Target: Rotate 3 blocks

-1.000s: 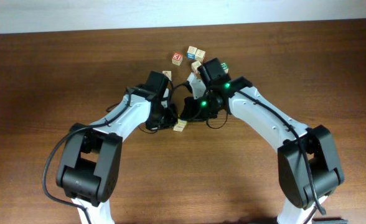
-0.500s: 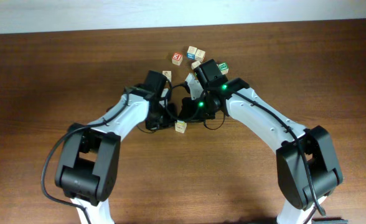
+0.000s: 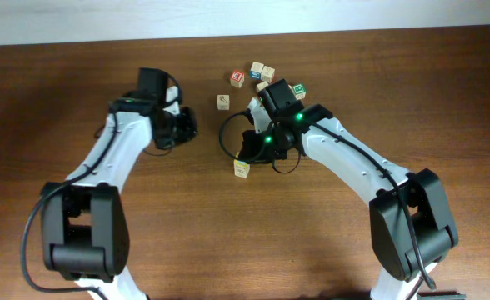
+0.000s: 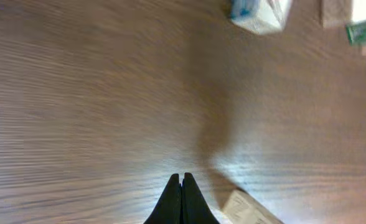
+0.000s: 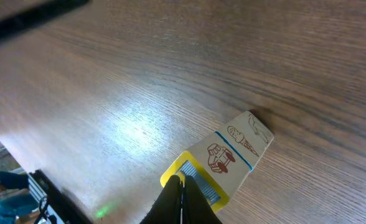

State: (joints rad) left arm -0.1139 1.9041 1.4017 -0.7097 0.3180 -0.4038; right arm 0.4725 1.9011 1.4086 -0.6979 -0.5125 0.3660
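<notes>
The right claw [image 5: 180, 186] is closed, its two fingers pressed together with nothing between them. The tips are at the edge of the yellow-framed face of one pale block [image 5: 223, 158]; if they touch it, I cannot tell. This block lies on another block, apart from the others. The left claw [image 4: 182, 186] is closed too and empty, over bare wood at the left side. Another pale block [image 3: 222, 102] stands alone between the left claw and a group toward the far side. There one more pale block [image 3: 268, 72] sits near a red-faced cube [image 3: 237, 78], a blue-faced cube [image 3: 256, 71] and a green-faced cube [image 3: 298, 89].
</notes>
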